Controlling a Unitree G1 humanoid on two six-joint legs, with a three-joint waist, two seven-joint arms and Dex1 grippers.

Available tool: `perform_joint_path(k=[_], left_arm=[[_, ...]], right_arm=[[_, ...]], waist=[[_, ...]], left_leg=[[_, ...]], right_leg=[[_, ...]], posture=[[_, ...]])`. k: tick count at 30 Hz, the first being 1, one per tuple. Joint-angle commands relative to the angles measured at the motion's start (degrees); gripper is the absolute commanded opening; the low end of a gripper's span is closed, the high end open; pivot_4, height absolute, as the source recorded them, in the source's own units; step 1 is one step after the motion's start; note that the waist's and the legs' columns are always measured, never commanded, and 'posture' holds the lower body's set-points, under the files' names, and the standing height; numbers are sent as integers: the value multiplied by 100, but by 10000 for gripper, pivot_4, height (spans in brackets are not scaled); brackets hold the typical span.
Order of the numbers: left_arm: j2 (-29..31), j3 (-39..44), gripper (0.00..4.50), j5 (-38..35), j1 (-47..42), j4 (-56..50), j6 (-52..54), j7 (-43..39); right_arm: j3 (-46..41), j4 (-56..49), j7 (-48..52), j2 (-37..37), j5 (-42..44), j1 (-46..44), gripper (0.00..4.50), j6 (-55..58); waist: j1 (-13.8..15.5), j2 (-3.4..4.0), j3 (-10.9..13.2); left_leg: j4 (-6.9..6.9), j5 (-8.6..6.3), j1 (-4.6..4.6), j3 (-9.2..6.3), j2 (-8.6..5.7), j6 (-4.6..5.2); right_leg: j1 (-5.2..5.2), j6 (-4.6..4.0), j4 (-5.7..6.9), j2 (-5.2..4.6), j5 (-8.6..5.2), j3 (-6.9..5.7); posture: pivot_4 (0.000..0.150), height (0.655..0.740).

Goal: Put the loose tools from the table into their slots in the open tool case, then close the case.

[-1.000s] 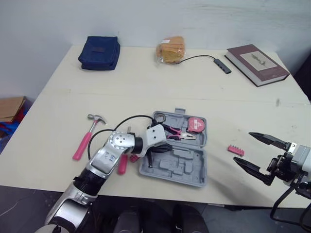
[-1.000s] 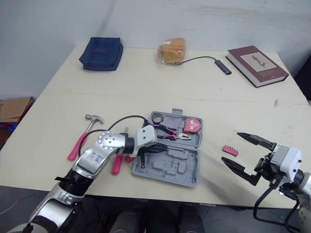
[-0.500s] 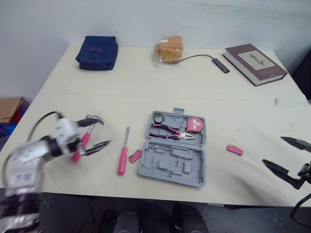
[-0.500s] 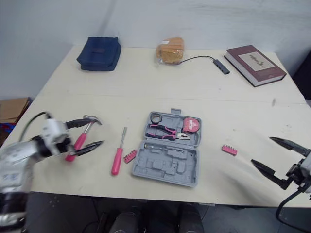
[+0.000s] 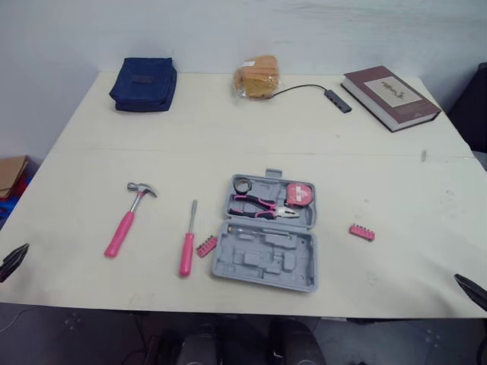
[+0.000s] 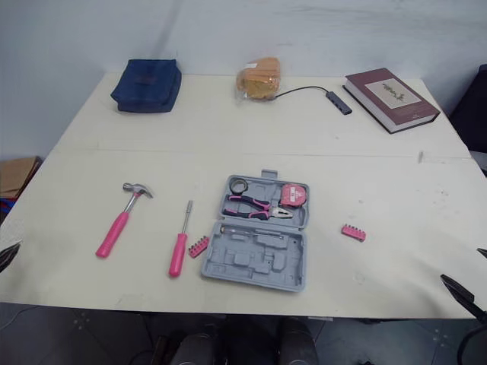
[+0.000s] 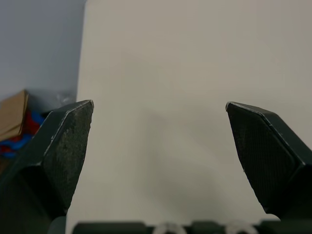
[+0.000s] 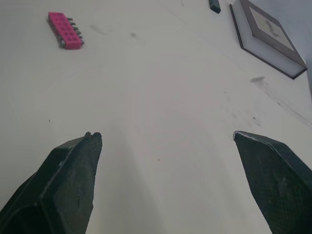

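The grey tool case (image 5: 266, 258) lies open near the table's front, with pink pliers (image 5: 262, 205) and a tape measure (image 5: 303, 195) in its far half. To its left lie a pink hammer (image 5: 125, 220), a pink screwdriver (image 5: 188, 247) and a pink bit holder (image 5: 206, 245). A second pink bit holder (image 5: 362, 232) lies to its right. My left gripper (image 7: 157, 104) is open over bare table at the front left edge, one fingertip (image 5: 11, 262) showing. My right gripper (image 8: 165, 134) is open and empty at the front right, its fingertip (image 5: 472, 290) short of the right bit holder (image 8: 66, 31).
Along the back of the table sit a blue pouch (image 5: 143, 82), a bagged bread roll (image 5: 256, 77), a USB hub on a cable (image 5: 335, 99) and a maroon book (image 5: 389, 87). A cardboard box (image 5: 11, 171) is on the floor at the left.
My left gripper has pulled away from the tool case to the table's front left edge and opened. My right gripper has drawn back toward the front right edge, still open.
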Motion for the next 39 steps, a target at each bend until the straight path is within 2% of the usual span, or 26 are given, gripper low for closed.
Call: perform_joint_path(k=[1, 4, 7, 17, 22, 29, 38, 39], left_arm=[[83, 194, 43972, -164, 119, 12, -138, -17], [-59, 173, 43972, -373, 121, -398, 47, -96], [-241, -109, 43972, -466, 198, -1212, 508, -99], [-342, -909, 43972, -880, 102, -3773, 3523, 743], [-414, -1399, 43972, -1120, -230, -4696, 5122, 1389], [-467, -2133, 43972, -857, -814, -4895, 5970, 1823], [-671, -2731, 43972, -464, -1158, -4534, 6001, 1990], [-687, -2772, 41532, -562, -1129, -4598, 6062, 1841]], right_arm=[[-79, 234, 42, -162, 105, -57, 45000, -201], [32, 141, 79, -108, 172, -175, 45000, -157], [367, -524, 158, 82, 372, -452, 45000, 178], [1365, -3445, -237, 634, 987, -577, 45000, 1693], [1782, -4474, -322, 780, 1266, -647, 45000, 2320], [2535, -5718, -328, 911, 1468, -1001, 45000, 2892], [2623, -5779, -289, 982, 1383, -1033, 45000, 3026], [2621, -5791, -289, 983, 1377, -1028, 45000, 3030]], waist=[[-21, -1, 0], [-38, -1, 0], [-59, 0, 0], [-55, 1, 1], [-31, 1, 1], [-49, 0, 1], [-14, -8, 1], [-2, -8, 1]], left_leg=[[0, -2, 0, -1, 4, -3], [0, -3, -1, -3, 6, -6], [0, -2, -1, -3, 8, -9], [-6, 4, 2, 24, 21, -19], [-4, 5, 0, 25, 18, -17], [-4, 29, -5, 34, 19, -28], [-2, 31, -2, 93, -5, -6], [-2, 31, -1, 94, -6, -7]], right_leg=[[0, -1, -1, -4, 0, 0], [0, -3, -1, -7, -1, 3], [0, -6, 0, -10, 1, 35], [-16, -12, 10, 14, 3, 73], [-18, -11, 12, 16, 3, 77], [-36, -12, 20, 28, 3, 83], [-78, 0, 52, 26, 8, 95], [-78, 0, 55, 24, 8, 97]], posture=[[1500, 7400], [1500, 7400], [1500, 7400], [1500, 7400], [1500, 7400], [1500, 7400], [1500, 7400], [1500, 7400]])
